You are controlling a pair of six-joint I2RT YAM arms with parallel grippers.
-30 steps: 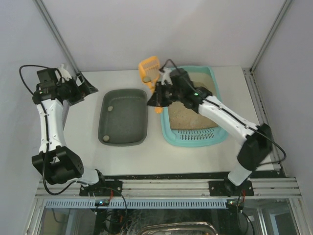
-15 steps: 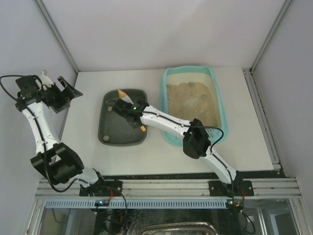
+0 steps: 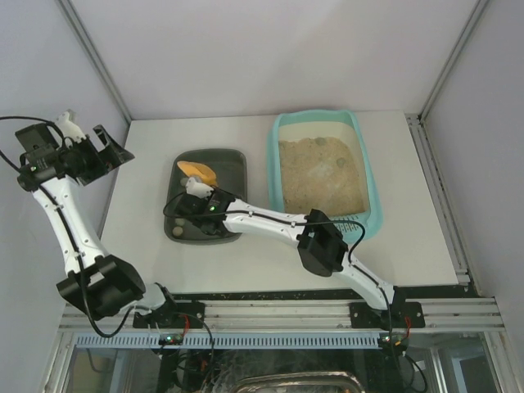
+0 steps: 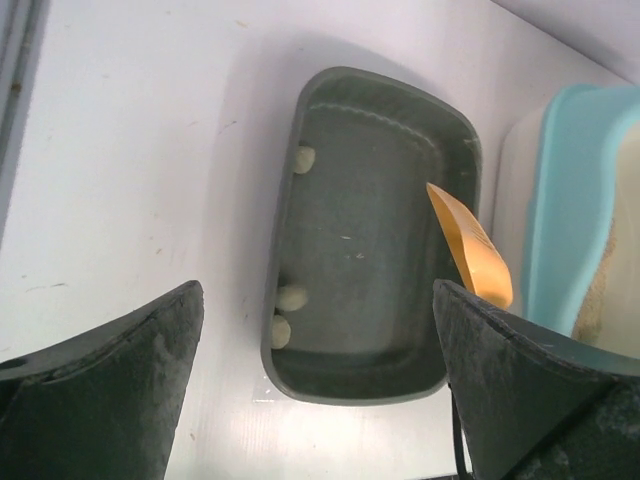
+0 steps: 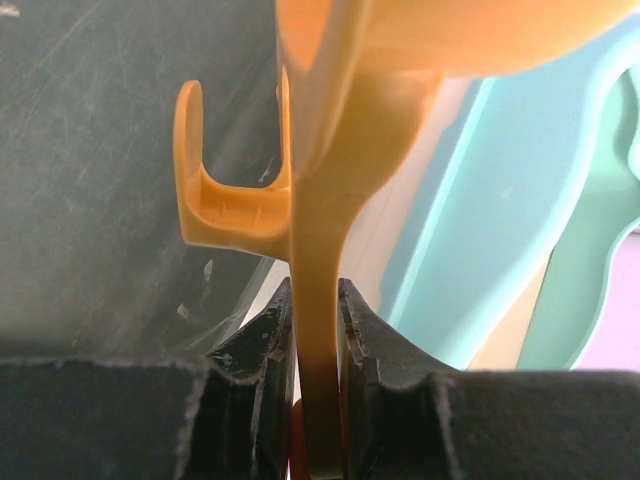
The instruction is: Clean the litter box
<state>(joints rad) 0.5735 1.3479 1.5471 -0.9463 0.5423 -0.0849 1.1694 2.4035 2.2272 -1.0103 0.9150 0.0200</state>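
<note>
The litter box (image 3: 370, 196), a light-turquoise tray of beige sandy litter, stands at the back right; its edge also shows in the left wrist view (image 4: 575, 200) and the right wrist view (image 5: 500, 200). My right gripper (image 3: 196, 188) (image 5: 315, 300) is shut on the handle of an orange scoop (image 3: 198, 171) (image 5: 330, 150) (image 4: 470, 245). It holds the scoop over the far end of the dark grey-green tray (image 3: 233, 221) (image 4: 370, 250). Three pale clumps (image 4: 292, 297) lie along that tray's side. My left gripper (image 3: 110, 154) (image 4: 316, 290) hangs open and empty, high at the far left.
The right arm stretches across the table in front of the litter box, its elbow (image 3: 321, 250) near the front edge. White walls and metal frame posts close in the table on three sides.
My right arm has swung the scoop from the litter box's left rim over to the dark tray. The left arm has drawn back further to the left, still open.
</note>
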